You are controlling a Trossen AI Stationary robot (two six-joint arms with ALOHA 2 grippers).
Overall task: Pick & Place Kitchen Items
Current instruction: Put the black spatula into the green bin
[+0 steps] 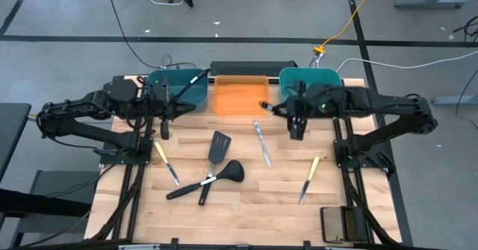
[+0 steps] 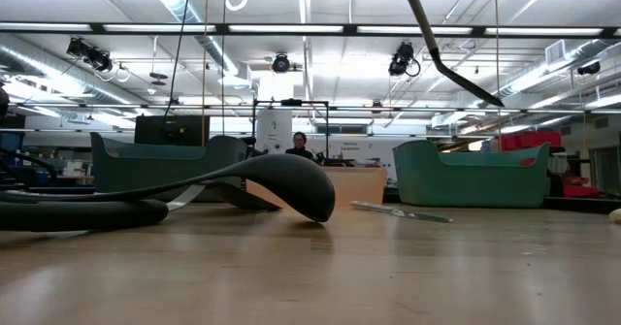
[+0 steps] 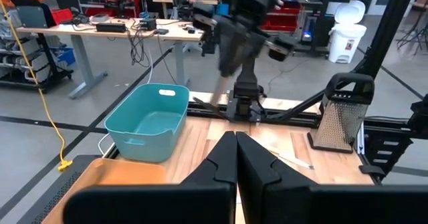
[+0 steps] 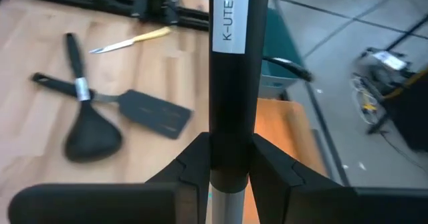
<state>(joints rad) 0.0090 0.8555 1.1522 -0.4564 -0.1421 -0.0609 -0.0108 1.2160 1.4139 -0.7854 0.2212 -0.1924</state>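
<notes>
The right gripper (image 4: pixel 231 160) pinched a black utensil handle (image 4: pixel 231 83) between its fingers, while the left gripper (image 3: pixel 235 158) hung pressed together.

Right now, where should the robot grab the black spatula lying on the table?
By the handle, from straight above. The spatula lies flat; its handle is slim and bare near the end, while higher up the ladle crosses it, and the slotted blade is too wide.

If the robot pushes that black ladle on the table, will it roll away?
Probably not far. The ladle has a round bowl that might rock, but its long handle lies flat and crosses the spatula, which would likely stop it. It looks like light, stiff plastic, so it may slide.
</notes>
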